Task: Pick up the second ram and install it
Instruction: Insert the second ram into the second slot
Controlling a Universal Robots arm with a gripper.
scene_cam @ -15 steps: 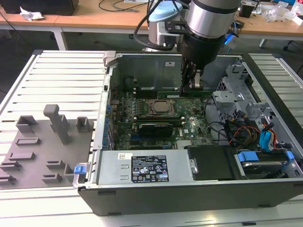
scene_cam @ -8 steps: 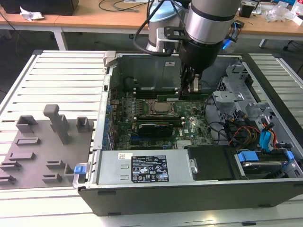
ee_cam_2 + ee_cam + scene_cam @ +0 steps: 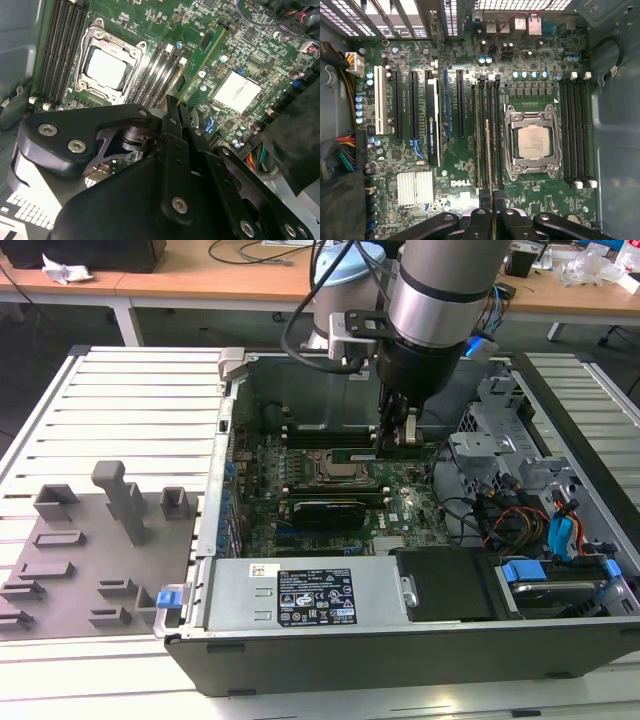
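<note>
The second ram (image 3: 202, 62) is a thin green stick, seen edge-on in the first wrist view. My gripper (image 3: 173, 107) is shut on it near the middle. In the first wrist view the stick (image 3: 490, 150) runs out from the gripper (image 3: 492, 197) in line with the dark memory slots (image 3: 487, 100) beside the processor socket (image 3: 532, 142). Whether it touches a slot I cannot tell. In the exterior view the gripper (image 3: 400, 435) reaches down into the open computer case (image 3: 300, 600), over the motherboard.
A graphics card (image 3: 432, 120) and a silver heatsink (image 3: 415, 189) lie on the far side of the slots from the socket. More memory slots (image 3: 575, 130) flank the socket's other side. Cables and drive bays (image 3: 540, 530) crowd the exterior view's right. A grey holder tray (image 3: 90, 560) sits outside the case.
</note>
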